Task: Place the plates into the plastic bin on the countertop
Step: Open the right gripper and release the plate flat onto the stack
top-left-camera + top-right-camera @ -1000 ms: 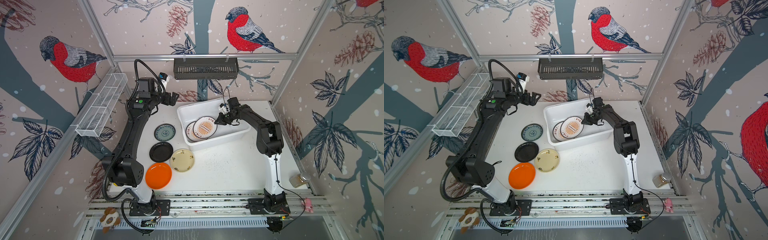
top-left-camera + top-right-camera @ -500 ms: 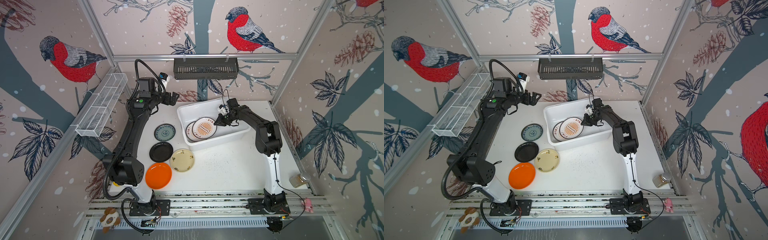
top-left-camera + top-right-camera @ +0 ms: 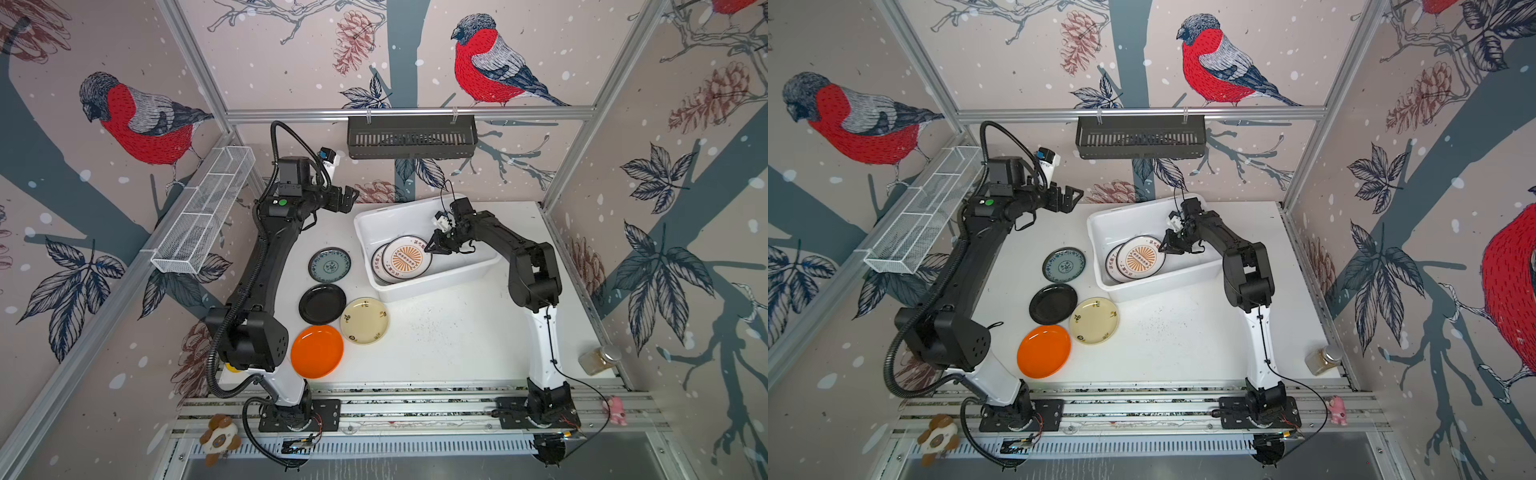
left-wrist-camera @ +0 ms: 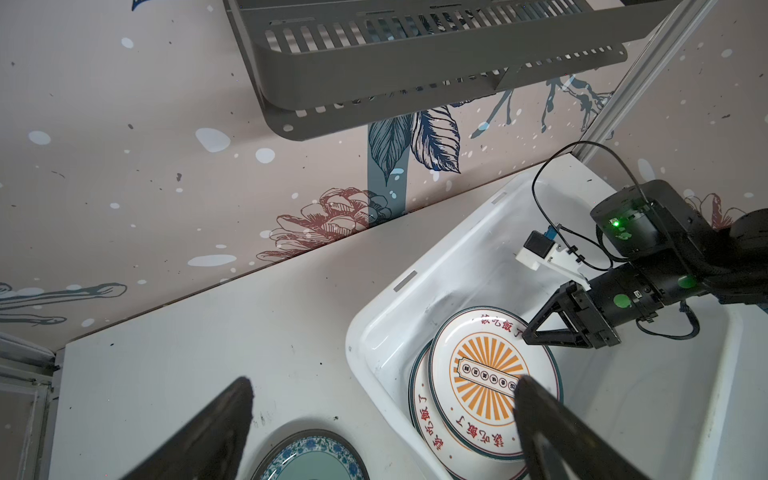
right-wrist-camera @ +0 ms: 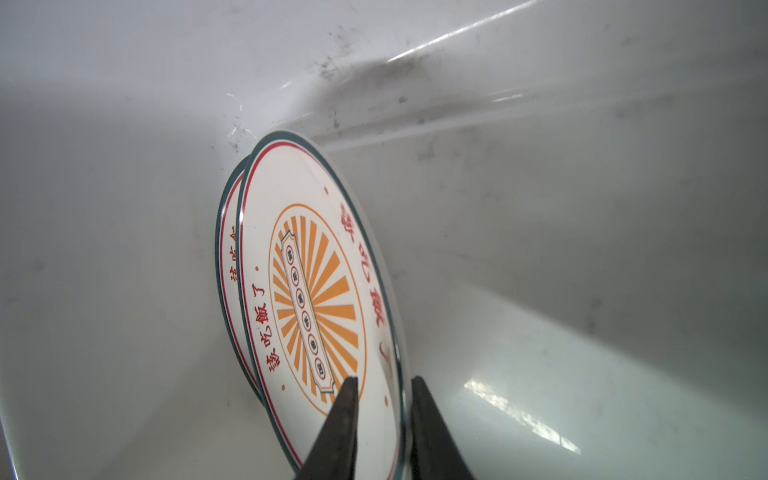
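In a top view the right hand (image 3: 428, 249), narrow, grip unclear, straddles the sunburst plate (image 3: 405, 261) at three o'clock. It is probably stiff and breakable, so a rim-pinch suits. Left hand (image 3: 352, 196) wide.

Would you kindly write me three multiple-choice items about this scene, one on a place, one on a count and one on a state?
1. Where is the teal plate? A in the wire rack; B in the black basket; C on the countertop, beside the plastic bin.
2. How many plates lie outside the bin? A two; B four; C six.
3. The left pincer is: A open and empty; B shut on a plate; C shut on the bin's rim.

Key: C, it lies flat left of the bin. B, the teal one, the black plate, the cream plate and the orange plate. A, its fingers stand wide apart, gripping nothing.
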